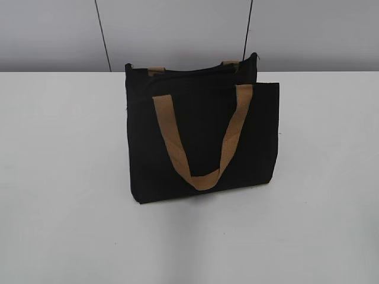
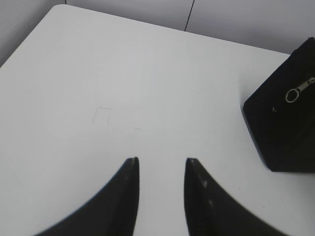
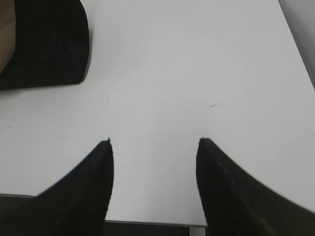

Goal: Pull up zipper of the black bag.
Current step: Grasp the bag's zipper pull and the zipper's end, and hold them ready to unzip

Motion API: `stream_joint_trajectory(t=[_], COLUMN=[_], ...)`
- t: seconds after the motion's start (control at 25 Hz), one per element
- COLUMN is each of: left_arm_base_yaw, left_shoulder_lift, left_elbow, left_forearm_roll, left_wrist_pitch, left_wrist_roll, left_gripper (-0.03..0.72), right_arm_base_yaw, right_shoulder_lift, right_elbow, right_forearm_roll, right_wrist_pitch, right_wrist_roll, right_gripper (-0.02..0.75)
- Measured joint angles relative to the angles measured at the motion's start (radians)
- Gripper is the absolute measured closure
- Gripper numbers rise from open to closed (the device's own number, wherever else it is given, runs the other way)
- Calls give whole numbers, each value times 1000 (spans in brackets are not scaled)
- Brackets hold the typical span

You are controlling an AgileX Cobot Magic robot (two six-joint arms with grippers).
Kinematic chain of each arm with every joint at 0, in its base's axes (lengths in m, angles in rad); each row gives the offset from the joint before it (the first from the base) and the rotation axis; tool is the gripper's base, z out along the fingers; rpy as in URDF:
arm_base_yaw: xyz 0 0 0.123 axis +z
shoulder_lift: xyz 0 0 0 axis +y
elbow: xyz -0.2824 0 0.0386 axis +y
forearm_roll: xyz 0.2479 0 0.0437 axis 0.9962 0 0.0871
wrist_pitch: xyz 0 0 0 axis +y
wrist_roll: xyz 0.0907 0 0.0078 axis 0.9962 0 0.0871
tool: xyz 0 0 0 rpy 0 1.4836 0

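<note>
The black bag stands upright in the middle of the white table, its tan handle hanging down the front panel. In the left wrist view a corner of the bag shows at the right, with the zipper's silvery pull tab lying on its top edge. The left gripper is open and empty over bare table, well left of the bag. The right gripper is open and empty near the table's front edge, with a bag corner at its upper left. Neither gripper shows in the exterior view.
The white table stretches out on both sides of the bag. A grey panelled wall stands behind it. The table's front edge shows between the right fingers.
</note>
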Motion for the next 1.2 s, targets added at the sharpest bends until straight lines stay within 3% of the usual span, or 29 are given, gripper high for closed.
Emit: stream_joint_trajectory(t=[0.68, 1.2], left_arm_base_yaw=[0, 0], left_shoulder_lift=[20, 409], left_elbow=[-7, -83], left_forearm_roll=[0, 0], left_wrist_pitch=[-17, -542], left_wrist_roll=[0, 63], left_gripper=[449, 431], right_arm_base_yaw=[0, 0], right_shoulder_lift=[0, 0], right_elbow=[0, 0], right_forearm_roll=[0, 0], right_wrist_pitch=[0, 0], right_wrist_roll=[0, 0], right_gripper=[317, 317])
